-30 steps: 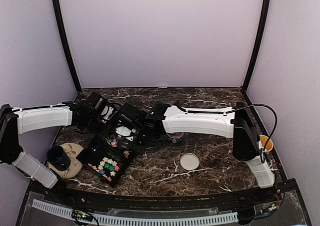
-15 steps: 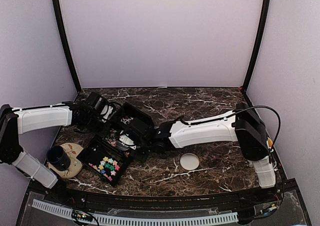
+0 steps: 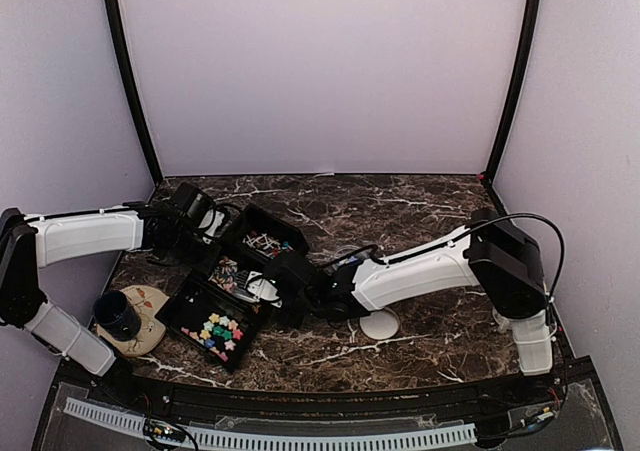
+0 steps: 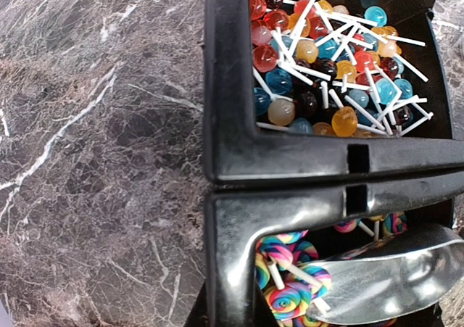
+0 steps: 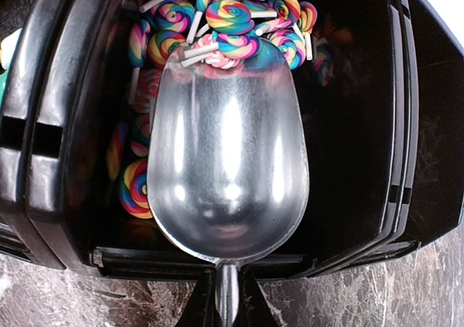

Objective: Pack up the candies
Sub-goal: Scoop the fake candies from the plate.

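Setup is a dark marble table (image 3: 420,221) with white veins, boxed in by plain lavender walls (image 3: 320,71) with black posts (image 3: 130,81) in the corners. Pretty bare room otherwise.

Left of centre in the top view sits a row of three black bins (image 3: 300,246). The candies are all in there:
- ball lollipops (image 4: 319,59) in the uppermost bin
- swirl lollipops (image 5: 232,15) in the middle one
- star candies (image 3: 222,329) in the lowest one, toward the bottom left

The right gripper (image 5: 226,301) is clamped on the thin handle of a metal scoop (image 5: 228,153). The scoop's bowl lies inside the middle bin with its front lip against the swirl lollipops, and it looks empty.

The left gripper (image 3: 212,233) is at the upper left end of the bins with its jaws closed. Its own camera shows the fingertips on either side of a bin's rim, so I can tell it's pinching the rim.

There's also a white round lid (image 3: 380,323) lying flat just under the right arm, and a dark cup (image 3: 118,313) standing on a tan plate (image 3: 150,331) at the lower left.
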Robot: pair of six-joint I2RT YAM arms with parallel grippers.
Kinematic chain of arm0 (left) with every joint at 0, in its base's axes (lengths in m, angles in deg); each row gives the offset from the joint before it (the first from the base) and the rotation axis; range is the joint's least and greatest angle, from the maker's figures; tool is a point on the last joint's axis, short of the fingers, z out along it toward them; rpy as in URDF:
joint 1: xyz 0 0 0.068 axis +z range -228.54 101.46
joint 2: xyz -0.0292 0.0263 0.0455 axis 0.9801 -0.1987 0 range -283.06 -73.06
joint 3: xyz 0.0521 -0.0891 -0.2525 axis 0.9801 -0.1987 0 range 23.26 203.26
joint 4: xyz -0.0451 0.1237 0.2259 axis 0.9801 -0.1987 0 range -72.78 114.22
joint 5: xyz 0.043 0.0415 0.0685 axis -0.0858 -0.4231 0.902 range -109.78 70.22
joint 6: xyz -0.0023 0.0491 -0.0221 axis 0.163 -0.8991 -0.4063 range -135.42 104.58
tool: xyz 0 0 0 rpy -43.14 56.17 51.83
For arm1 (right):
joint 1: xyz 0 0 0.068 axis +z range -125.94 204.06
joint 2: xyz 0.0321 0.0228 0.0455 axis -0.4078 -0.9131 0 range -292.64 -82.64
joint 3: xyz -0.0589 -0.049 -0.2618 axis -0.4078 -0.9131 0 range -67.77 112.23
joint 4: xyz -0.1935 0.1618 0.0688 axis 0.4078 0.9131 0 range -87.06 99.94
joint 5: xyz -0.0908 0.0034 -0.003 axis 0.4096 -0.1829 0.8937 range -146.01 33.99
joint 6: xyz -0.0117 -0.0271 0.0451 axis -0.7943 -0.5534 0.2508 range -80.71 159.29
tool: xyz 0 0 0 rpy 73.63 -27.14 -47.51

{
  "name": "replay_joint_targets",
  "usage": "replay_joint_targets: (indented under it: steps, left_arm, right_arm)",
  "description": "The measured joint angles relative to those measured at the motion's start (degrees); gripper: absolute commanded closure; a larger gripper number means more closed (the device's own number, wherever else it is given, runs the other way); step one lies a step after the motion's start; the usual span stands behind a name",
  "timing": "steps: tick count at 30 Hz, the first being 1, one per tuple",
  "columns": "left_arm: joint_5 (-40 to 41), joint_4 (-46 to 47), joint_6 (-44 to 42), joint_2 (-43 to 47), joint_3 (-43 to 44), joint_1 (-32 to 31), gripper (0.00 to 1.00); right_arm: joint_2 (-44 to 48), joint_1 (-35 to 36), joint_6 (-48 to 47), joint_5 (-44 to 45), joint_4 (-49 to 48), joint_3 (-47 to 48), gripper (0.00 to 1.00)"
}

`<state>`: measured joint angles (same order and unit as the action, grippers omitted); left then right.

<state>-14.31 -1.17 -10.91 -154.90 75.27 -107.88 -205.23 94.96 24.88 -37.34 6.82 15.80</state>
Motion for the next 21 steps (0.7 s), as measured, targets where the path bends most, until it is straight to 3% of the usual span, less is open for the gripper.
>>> replay_joint_targets:
  steps: [10, 21]
  left_arm:
    - [-3.7, 0.2, 1.8, 0.0, 0.0, 0.0, 1.00]
    - [-4.4, 0.4, 2.6, 0.0, -0.4, 0.3, 1.00]
  right_arm:
    - [5.6, -3.8, 1.6, -6.0, -12.3, -11.6, 1.00]
    - [6.3, -4.3, 3.6, -8.4, -15.4, -13.7, 1.00]
